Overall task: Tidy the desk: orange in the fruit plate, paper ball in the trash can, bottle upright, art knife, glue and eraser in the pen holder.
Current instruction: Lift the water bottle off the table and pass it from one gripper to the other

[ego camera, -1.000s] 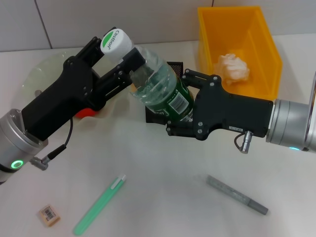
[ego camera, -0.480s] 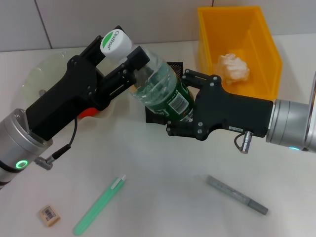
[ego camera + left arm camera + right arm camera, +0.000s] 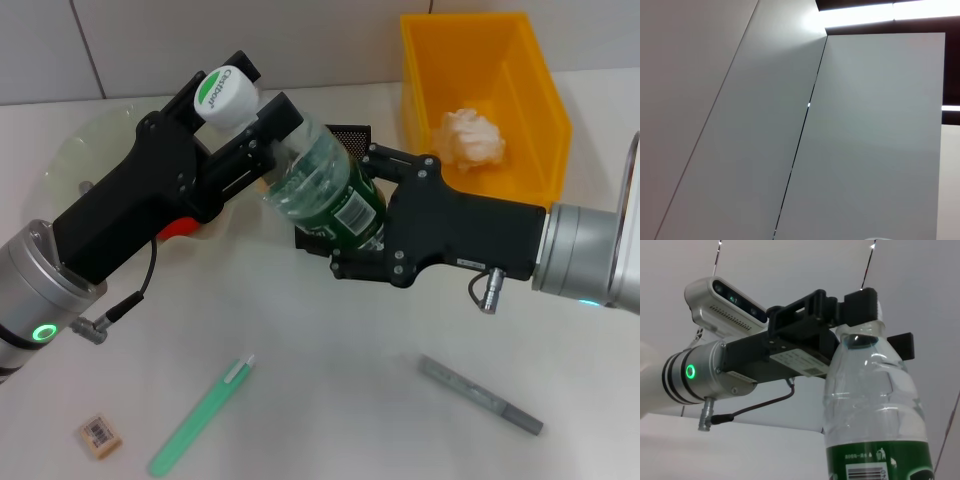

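Since a second ago my right gripper [image 3: 352, 232] has slid a little toward the desk's left edge, carrying the bottle [image 3: 325, 195] with it, and the bottle's white cap [image 3: 227, 95] now points more steeply up and sits slightly further left. I hold the bottle with my right arm above the middle of the desk [image 3: 330, 400], off the surface and tilted: my left gripper [image 3: 245, 112] is open around the neck just under the cap, and my right gripper is closed around the green-labelled lower body. From my right wrist I see the bottle [image 3: 872, 410] rising toward my left gripper [image 3: 862, 315] open around its neck. Behind the bottle the black mesh pen holder [image 3: 348, 135] shows only its top edge and lower left corner. The paper ball [image 3: 470, 138] lies inside the trash can [image 3: 535, 75] at the far right corner. At the far left edge is the fruit plate [image 3: 85, 145], and a sliver of the orange [image 3: 175, 228] shows under my left arm. Near the front left corner lies the eraser [image 3: 99, 436], with a green pen-shaped item [image 3: 200, 417] just beside it, and a grey stick-shaped item [image 3: 480, 394] lies toward the front right
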